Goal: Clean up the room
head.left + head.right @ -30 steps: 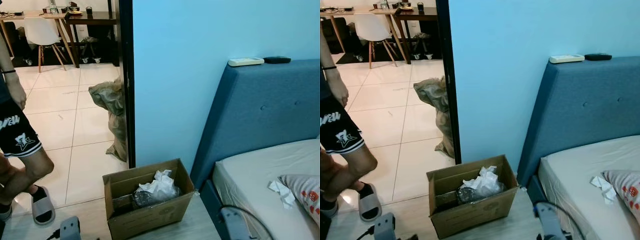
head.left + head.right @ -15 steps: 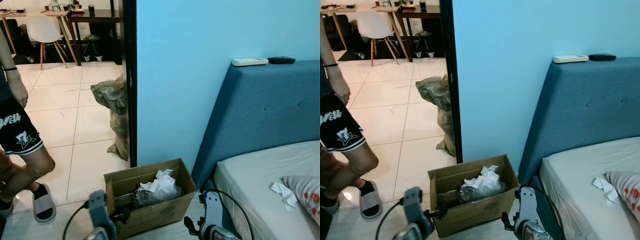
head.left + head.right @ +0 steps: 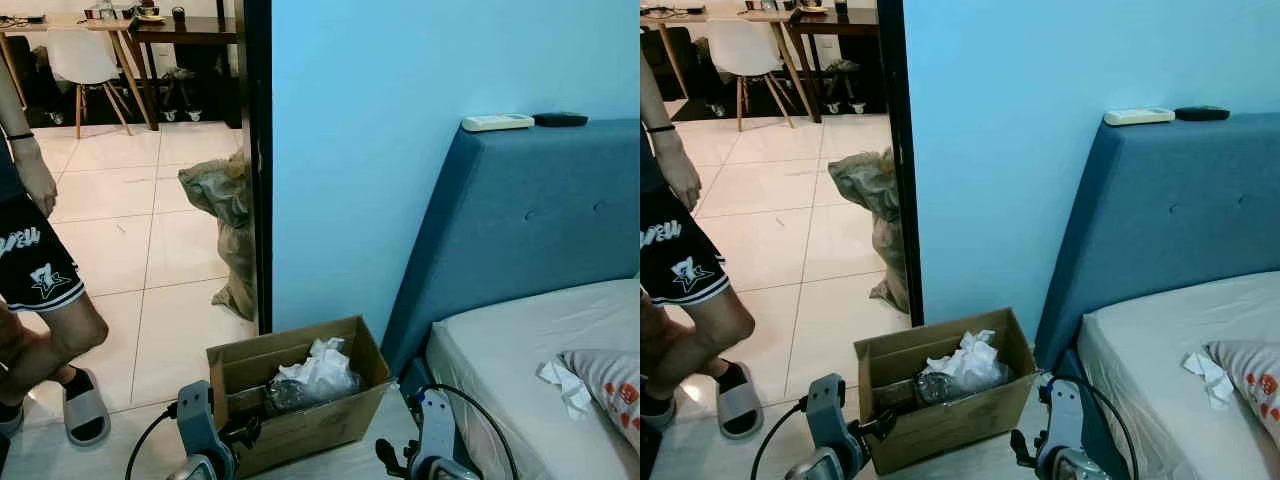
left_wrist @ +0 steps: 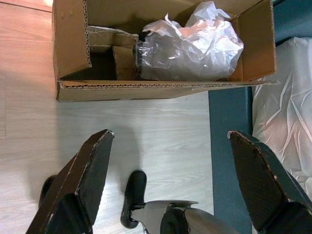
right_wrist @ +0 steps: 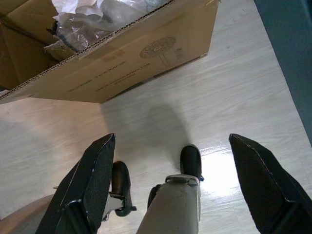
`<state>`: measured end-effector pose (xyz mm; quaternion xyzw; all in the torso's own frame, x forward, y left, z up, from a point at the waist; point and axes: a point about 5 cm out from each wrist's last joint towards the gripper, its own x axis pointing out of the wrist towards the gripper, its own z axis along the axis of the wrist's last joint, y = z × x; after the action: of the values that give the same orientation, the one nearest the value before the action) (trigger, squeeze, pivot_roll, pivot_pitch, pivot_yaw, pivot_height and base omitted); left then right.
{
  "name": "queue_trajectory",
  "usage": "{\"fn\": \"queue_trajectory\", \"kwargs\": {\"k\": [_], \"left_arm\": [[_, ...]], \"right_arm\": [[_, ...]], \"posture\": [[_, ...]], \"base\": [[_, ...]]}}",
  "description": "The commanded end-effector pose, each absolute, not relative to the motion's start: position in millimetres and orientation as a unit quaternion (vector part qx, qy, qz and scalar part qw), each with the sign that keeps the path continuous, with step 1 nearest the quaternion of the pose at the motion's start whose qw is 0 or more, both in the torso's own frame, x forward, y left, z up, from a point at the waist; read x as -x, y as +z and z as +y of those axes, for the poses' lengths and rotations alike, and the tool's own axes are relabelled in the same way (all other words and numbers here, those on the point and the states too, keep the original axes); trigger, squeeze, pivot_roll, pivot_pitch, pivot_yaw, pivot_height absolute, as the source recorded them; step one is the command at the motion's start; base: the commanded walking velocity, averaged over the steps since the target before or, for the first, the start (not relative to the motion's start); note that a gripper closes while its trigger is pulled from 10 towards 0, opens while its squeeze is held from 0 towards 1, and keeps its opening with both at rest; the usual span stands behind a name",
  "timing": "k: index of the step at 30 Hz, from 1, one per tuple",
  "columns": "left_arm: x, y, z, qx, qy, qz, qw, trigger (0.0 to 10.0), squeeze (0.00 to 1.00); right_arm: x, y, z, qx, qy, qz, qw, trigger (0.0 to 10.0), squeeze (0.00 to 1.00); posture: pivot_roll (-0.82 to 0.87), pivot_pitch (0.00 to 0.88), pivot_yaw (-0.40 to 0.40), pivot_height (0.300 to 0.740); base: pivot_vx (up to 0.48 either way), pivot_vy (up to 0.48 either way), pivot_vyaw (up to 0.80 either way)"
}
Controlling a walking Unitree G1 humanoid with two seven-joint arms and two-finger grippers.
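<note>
Tissue: you have a crumpled white tissue point(image 3: 562, 384) on the pale bed sheet point(image 3: 500, 350), right, beside the patterned pillow point(image 3: 612, 385).
Box: open brown cardboard box point(image 3: 300, 425) on the near floor collects rubbish.
Grippers: left gripper point(image 4: 170, 161) and right gripper point(image 5: 170, 163) hang spread and empty, ready.

A person point(image 3: 35, 270) in black shorts and grey slippers stands on the white tiled floor point(image 3: 170, 250) beyond the doorway. A white chair point(image 3: 82, 62) sits at a wooden worktop point(image 3: 60, 28) far back. Two remotes, one white point(image 3: 495, 122) and one black point(image 3: 559, 119), rest atop the blue headboard point(image 3: 530, 220).
</note>
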<state>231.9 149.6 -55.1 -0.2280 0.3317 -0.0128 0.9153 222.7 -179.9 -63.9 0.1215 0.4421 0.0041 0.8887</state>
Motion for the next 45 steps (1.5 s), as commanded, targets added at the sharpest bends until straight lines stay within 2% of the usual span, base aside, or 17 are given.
{"fn": "queue_trajectory", "kwargs": {"k": [1, 6, 9, 12, 15, 17, 20, 25, 29, 37, 41, 45], "left_arm": [[-229, -57, 148, 0.233, -0.015, 0.338, 0.912, 10.0, 0.00], [-229, -57, 147, 0.233, -0.017, 0.337, 0.912, 10.0, 0.00], [-224, -58, 149, 0.203, -0.036, 0.329, 0.921, 10.0, 0.00], [-223, -58, 151, 0.191, -0.044, 0.325, 0.925, 10.0, 0.00], [-219, -59, 157, 0.177, -0.055, 0.318, 0.930, 10.0, 0.00], [-214, -59, 164, 0.161, -0.068, 0.311, 0.934, 10.0, 0.00], [-209, -60, 171, 0.153, -0.076, 0.307, 0.936, 10.0, 0.00], [-214, -54, 170, 0.133, -0.097, 0.282, 0.945, 10.0, 0.00], [-224, -45, 168, 0.133, -0.108, 0.249, 0.953, 10.0, 0.00], [-229, -36, 168, 0.124, -0.135, 0.221, 0.958, 10.0, 0.00], [-229, -29, 160, 0.095, -0.180, 0.193, 0.960, 10.0, 0.00], [-229, -27, 154, 0.117, -0.186, 0.186, 0.958, 10.0, 0.00]], "right_arm": [[-220, -65, -182, -0.125, 0.001, 0.447, 0.886, 10.0, 0.00], [-220, -65, -183, -0.124, 0.001, 0.446, 0.886, 10.0, 0.00], [-240, -50, -192, -0.122, -0.005, 0.390, 0.913, 10.0, 0.00], [-241, -49, -192, -0.105, 0.002, 0.382, 0.918, 10.0, 0.00], [-234, -54, -186, -0.081, 0.024, 0.381, 0.921, 10.0, 0.00], [-218, -63, -177, -0.059, 0.054, 0.386, 0.919, 10.0, 0.00], [-202, -71, -175, -0.068, 0.055, 0.391, 0.916, 10.0, 0.00], [-193, -75, -171, -0.068, 0.074, 0.389, 0.916, 10.0, 0.00], [-204, -67, -174, -0.059, 0.076, 0.360, 0.928, 10.0, 0.00], [-211, -60, -170, -0.058, 0.084, 0.322, 0.941, 10.0, 0.00], [-219, -52, -163, -0.014, 0.120, 0.288, 0.950, 10.0, 0.00], [-228, -42, -170, -0.003, 0.113, 0.257, 0.960, 10.0, 0.00]], "posture": [[0.01, 0.000, -0.072, 0.740], [0.01, 0.000, -0.072, 0.740], [0.00, 0.002, -0.073, 0.740], [0.00, 0.009, -0.064, 0.740], [-0.01, 0.016, -0.051, 0.740], [-0.03, 0.005, -0.043, 0.740], [-0.04, 0.000, -0.035, 0.740], [-0.04, 0.000, -0.032, 0.740], [-0.05, 0.000, 0.000, 0.740], [-0.03, 0.000, 0.003, 0.740], [-0.03, 0.000, 0.004, 0.740], [-0.04, 0.000, 0.018, 0.740]], "base": [[0.000, 0.000, 0.00], [0.000, 0.000, 0.00], [0.000, 0.000, 0.00], [0.000, 0.000, 0.00], [0.000, 0.000, 0.00], [0.000, 0.000, 0.00], [0.000, 0.000, 0.00], [0.000, 0.000, 0.00], [0.000, 0.000, 0.00], [0.000, 0.000, 0.00], [0.000, 0.000, 0.00], [0.000, 0.000, 0.00]]}}
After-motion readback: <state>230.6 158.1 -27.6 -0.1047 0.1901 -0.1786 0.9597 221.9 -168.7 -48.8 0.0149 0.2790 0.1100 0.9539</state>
